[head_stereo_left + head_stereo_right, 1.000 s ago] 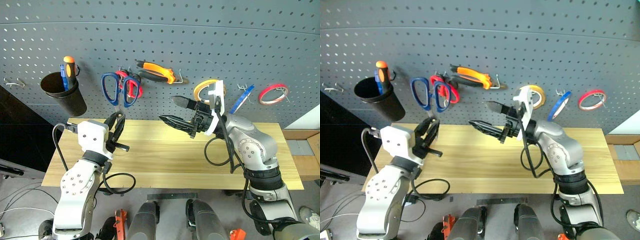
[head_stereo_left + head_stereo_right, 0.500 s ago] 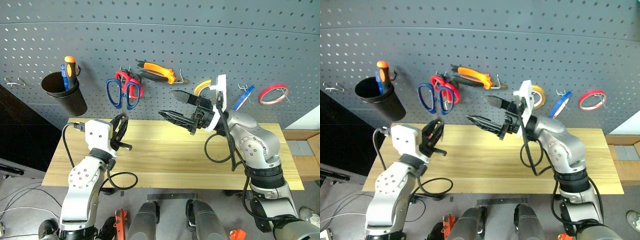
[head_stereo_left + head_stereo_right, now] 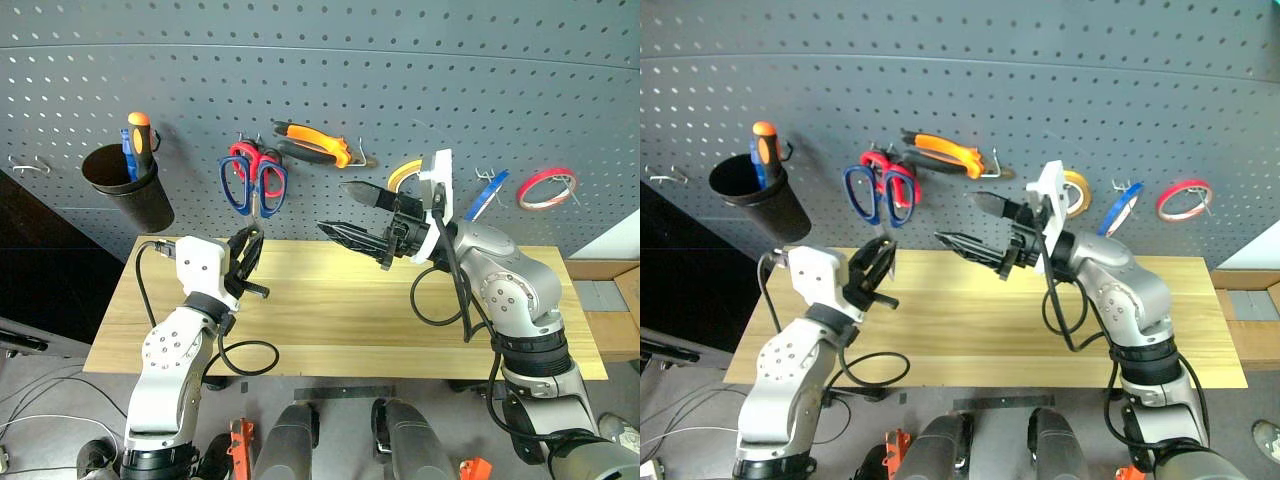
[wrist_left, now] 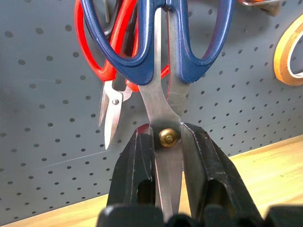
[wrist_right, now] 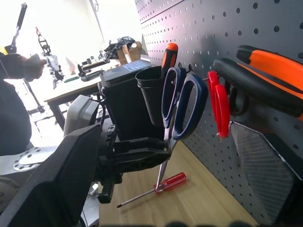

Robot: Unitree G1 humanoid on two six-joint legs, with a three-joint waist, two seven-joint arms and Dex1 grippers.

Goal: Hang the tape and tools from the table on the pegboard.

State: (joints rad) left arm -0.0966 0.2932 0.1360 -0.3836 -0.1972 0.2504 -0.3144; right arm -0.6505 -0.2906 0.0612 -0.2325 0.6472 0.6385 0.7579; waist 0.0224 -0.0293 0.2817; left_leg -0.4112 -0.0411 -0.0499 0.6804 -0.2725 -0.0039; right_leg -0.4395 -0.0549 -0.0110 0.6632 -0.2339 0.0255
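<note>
Left wrist view: the left gripper (image 4: 168, 156) pinches the scissors (image 4: 163, 61) at the pivot, long axis upright, blue handles topmost, nearly against the pegboard (image 4: 47, 47), overlapping the red-handled scissors (image 4: 111, 71).

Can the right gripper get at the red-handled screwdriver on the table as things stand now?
Probably not directly. The screwdriver lies by the pegboard, under the left gripper holding the blue scissors; the open right gripper would meet that arm.

I see left gripper (image 3: 247, 262) clamped shut on the scissors (image 3: 250, 187), arm raised toward the pegboard. Right gripper (image 3: 352, 213) jaws spread wide, empty, forearm bent, pointing to robot's left.
</note>
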